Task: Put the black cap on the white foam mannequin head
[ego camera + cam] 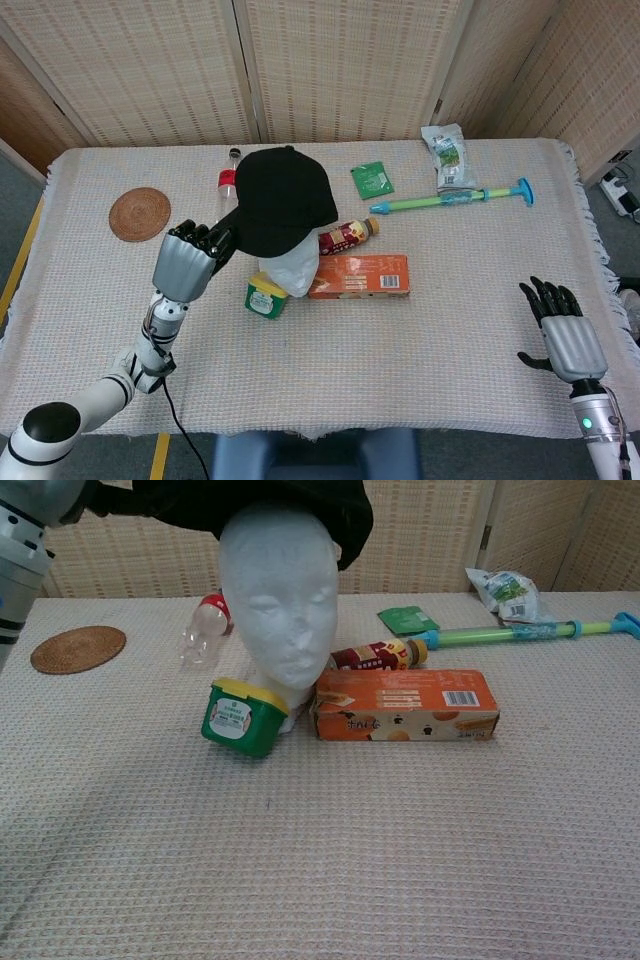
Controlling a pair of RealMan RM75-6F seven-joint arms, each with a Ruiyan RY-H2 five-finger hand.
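The black cap [283,199] sits over the top of the white foam mannequin head [278,607], covering most of it from above; only the lower face [294,270] shows in the head view. My left hand [187,262] grips the cap's brim at the head's left side. In the chest view the cap [290,500] drapes across the crown, and my left hand [35,510] shows at the top left corner. Near the table's front right corner my right hand [562,332] hovers with fingers spread, holding nothing.
A green tub with a yellow lid [240,716] and an orange box [405,704] lean against the mannequin's base. Behind lie a small brown bottle [380,655], a clear bottle with a red label [203,627], a green packet [372,180], a snack bag [446,155], a green-blue stick [455,199]. A round woven coaster [139,213] lies left.
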